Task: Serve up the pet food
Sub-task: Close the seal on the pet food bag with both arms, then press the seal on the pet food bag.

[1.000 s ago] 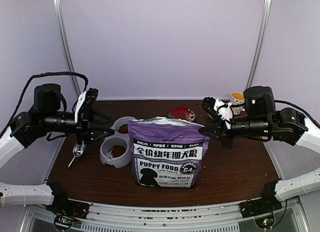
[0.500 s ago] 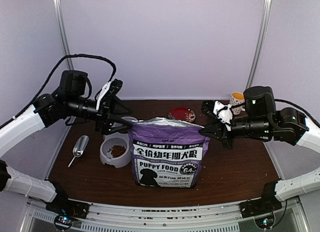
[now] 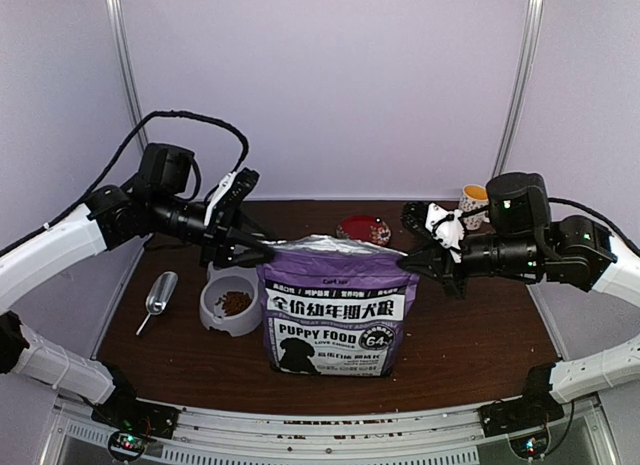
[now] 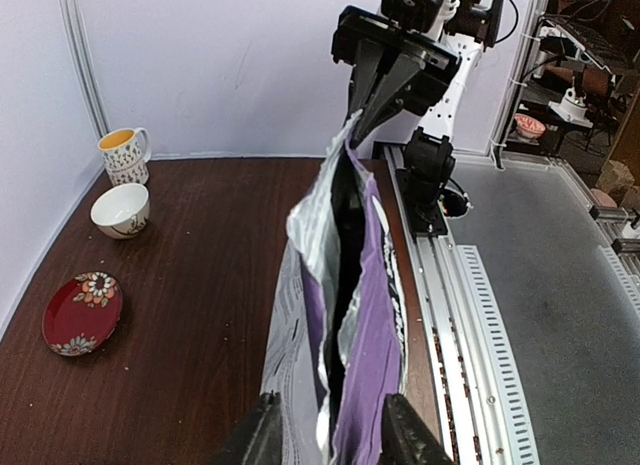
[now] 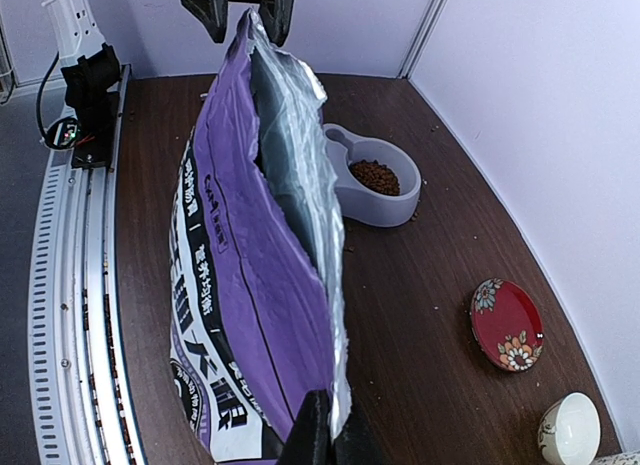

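The purple pet food bag (image 3: 335, 315) stands upright in the middle of the table with its top open. My right gripper (image 3: 420, 257) is shut on the bag's right top corner; the right wrist view shows the fingertips (image 5: 335, 430) pinching the silver rim. My left gripper (image 3: 262, 253) is at the left top corner. Its fingers (image 4: 262, 435) stand apart on either side of the gaping bag (image 4: 375, 315). The pet food (image 3: 235, 302) is a small brown heap in each cup of the grey double bowl (image 3: 215, 320), left of the bag (image 5: 240, 285).
A metal scoop (image 3: 158, 293) lies on the table left of the bowl. A red plate (image 3: 364, 228) sits behind the bag. A mug (image 4: 122, 145) and a white bowl (image 4: 120, 209) stand at the back right. A metal rail (image 4: 480, 315) runs along the near edge.
My left gripper has left the scoop lying on the table and swung right to the bag's left top corner. The right gripper has stayed on its corner.
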